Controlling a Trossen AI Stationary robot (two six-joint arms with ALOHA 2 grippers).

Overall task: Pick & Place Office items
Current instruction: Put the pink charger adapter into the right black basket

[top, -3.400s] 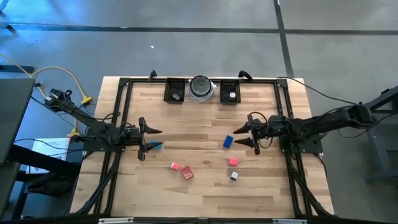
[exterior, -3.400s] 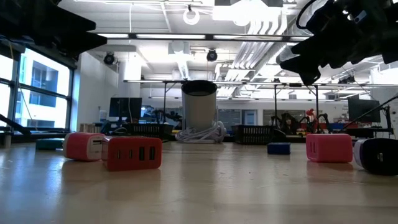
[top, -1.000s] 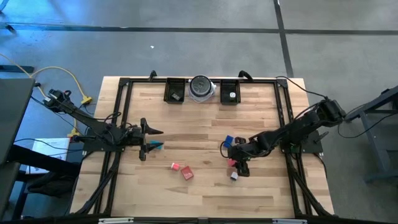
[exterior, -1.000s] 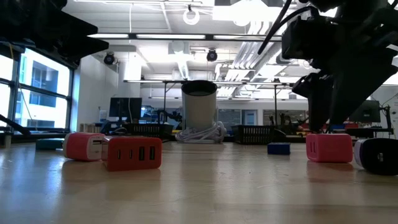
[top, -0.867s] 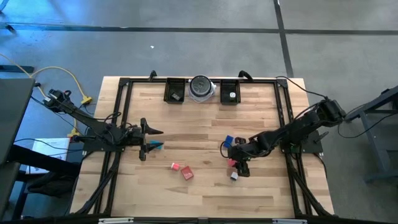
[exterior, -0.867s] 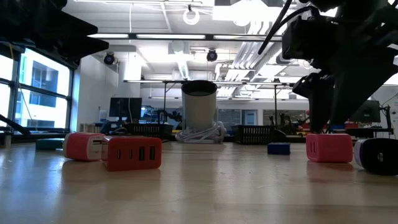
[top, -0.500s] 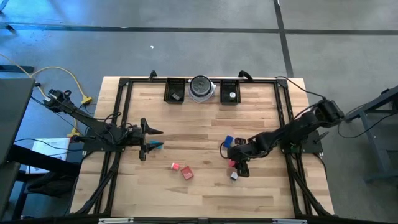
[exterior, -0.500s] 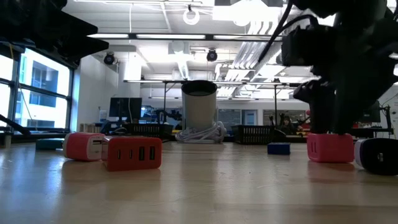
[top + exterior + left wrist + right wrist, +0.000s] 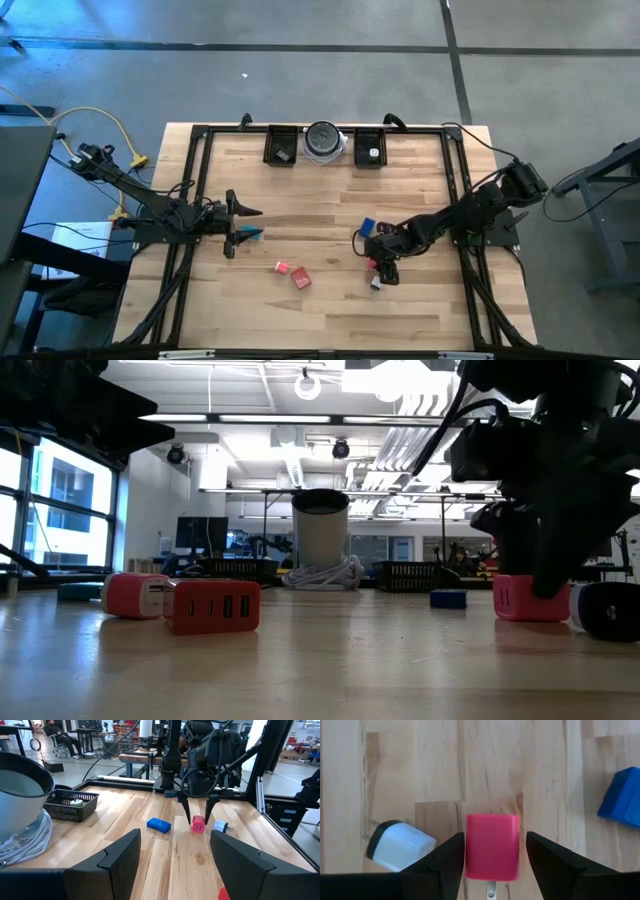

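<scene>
Right gripper [image 9: 490, 857] is hanging unclenched, fingers straddling the pink block [image 9: 491, 847]. I'm reading the block's long axis as running along the fingers, nothing grasped.

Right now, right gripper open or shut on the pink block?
Open: the right gripper straddles the pink block, a gap showing beside each finger.

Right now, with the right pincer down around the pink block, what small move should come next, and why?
Probably close the right pincer. Its fingers stand open on either side of the pink block, with small gaps, and the block sits centred between them on the table.
</scene>
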